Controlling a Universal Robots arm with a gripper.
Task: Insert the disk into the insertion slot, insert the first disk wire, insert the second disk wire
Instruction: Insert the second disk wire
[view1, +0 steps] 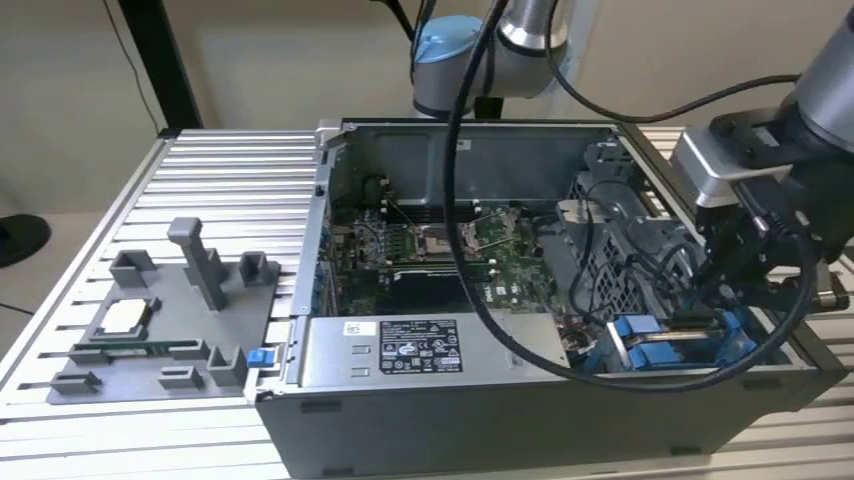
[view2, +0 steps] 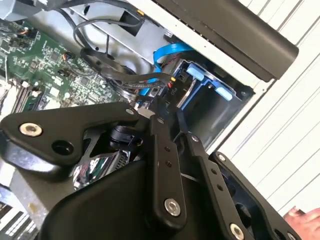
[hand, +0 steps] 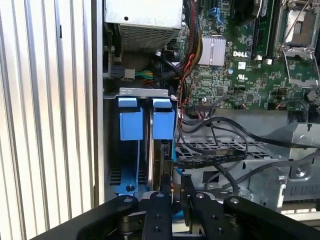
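The gripper lay closest to both wrist cameras, its black linkage crowding the foreground, and in the exterior view it hung low over one corner of the open case. It was open, not closed or clamped on something.

Right at its tip stood the one disk, on edge and set down into the slot, with a strip of its blue frame showing along one side. Two blue tabs sat side by side at the far end of the slot from the gripper.

Beside the gripper a bundle of black wires looped over a perforated cage, and red and yellow leads ran off from the same spot. Beyond the wires lay the one green board. Past the slot, further from the gripper, sat a single power box.

Well away from the gripper, outside the case, a grey tray of small parts rested on the ribbed table.
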